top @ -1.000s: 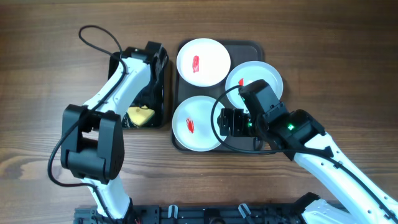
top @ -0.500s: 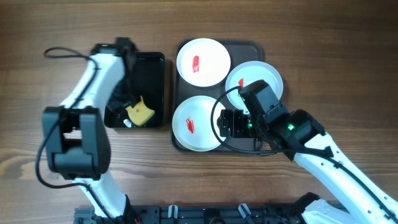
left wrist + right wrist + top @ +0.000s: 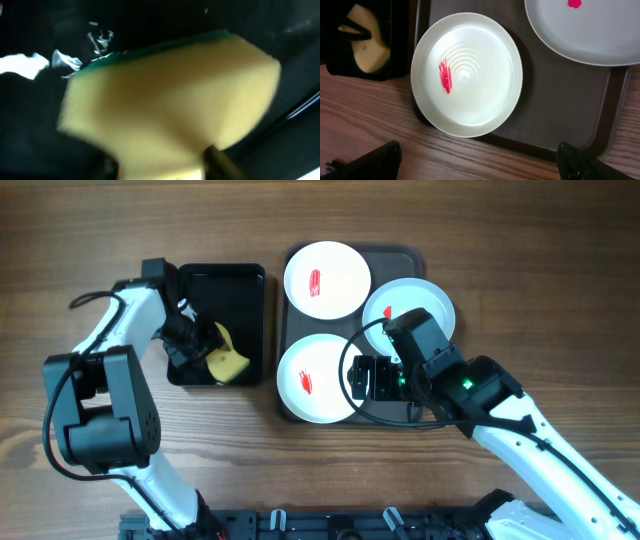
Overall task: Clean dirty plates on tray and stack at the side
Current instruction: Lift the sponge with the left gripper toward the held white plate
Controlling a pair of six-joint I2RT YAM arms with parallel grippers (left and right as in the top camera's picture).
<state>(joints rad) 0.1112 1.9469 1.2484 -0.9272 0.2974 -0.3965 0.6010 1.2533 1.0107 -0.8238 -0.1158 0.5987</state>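
the three plates lie on the tray (image 3: pixel 396 258): far white plate (image 3: pixel 326 280), near white plate (image 3: pixel 313 379), white plate (image 3: pixel 405 295) at the right (each shows a red smear). the right gripper (image 3: pixel 360 377) hangs at the near white plate's right edge, jaws spread wide and empty. the left gripper (image 3: pixel 203 348) is down in the black tub (image 3: pixel 240 290), the yellow sponge (image 3: pixel 165 100) between its fingers; whether they clench it i cannot tell.

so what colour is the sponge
Yellow, with a green edge; the sponge shows best in the left wrist view.
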